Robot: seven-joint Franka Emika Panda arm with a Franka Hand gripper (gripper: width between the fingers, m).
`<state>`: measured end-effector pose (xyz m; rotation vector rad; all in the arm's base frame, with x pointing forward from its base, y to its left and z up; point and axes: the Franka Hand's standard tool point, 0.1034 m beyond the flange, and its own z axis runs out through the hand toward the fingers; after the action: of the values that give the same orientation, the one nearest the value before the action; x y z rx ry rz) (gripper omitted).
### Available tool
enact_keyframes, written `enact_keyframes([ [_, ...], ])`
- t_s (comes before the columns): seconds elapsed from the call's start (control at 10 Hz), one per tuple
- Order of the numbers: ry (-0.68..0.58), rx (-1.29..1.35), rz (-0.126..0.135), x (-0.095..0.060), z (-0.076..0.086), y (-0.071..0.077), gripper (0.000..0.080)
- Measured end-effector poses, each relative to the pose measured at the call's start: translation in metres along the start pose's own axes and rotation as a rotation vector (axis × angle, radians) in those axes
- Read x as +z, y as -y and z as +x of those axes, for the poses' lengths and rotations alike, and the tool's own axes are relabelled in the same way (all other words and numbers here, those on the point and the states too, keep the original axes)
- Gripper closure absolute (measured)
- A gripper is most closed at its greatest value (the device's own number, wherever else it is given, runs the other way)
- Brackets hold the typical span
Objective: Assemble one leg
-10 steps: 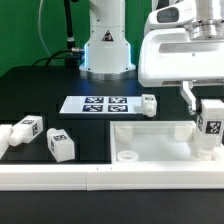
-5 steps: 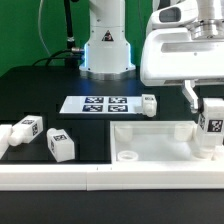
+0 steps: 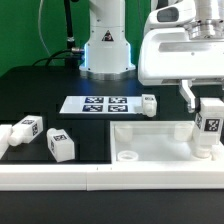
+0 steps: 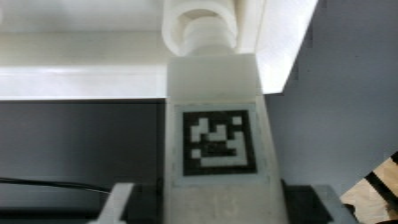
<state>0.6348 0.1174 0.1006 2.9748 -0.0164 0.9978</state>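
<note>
While clamped in the gripper, one leg hangs over the panel's corner

Since the wrist view shows the leg (image 4: pixel 215 130) wedged between both fingers (image 4: pixel 121 206), the gripper (image 3: pixel 207 106) is closed on it, gripping its upper end. From outside, the leg (image 3: pixel 211 128) hangs roughly upright straight below the gripper. Its tagged face is toward the exterior camera and its rounded peg end points down at the panel (image 3: pixel 150 150). One corner of the panel sits directly under the gripper; can't tell whether leg and panel touch. A loose leg (image 3: pixel 149 104) lies on the black table (image 3: pixel 40 90), well off to the exterior view's left of the gripper, just beside the marker board (image 3: pixel 100 104). Farther out on that same side lie a third leg (image 3: pixel 28 127) and a fourth leg (image 3: pixel 60 145), close together, off the panel.
</note>
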Motion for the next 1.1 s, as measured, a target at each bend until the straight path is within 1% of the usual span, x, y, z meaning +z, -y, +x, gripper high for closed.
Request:
enact_keyframes([
  [0.3, 0.011, -0.005, -0.006, 0.0056, -0.0079, -0.0016, 0.0512],
  [0.6, 0.016, -0.006, -0.009, 0.0088, -0.0117, -0.0034, 0.0512],
  [0.9, 0.005, -0.005, -0.011, 0.0095, -0.0098, -0.0050, 0.0512],
  [1.0, 0.005, -0.005, -0.011, 0.0096, -0.0099, -0.0048, 0.0490],
  [1.1, 0.005, -0.005, -0.011, 0.0096, -0.0099, -0.0048, 0.0490],
])
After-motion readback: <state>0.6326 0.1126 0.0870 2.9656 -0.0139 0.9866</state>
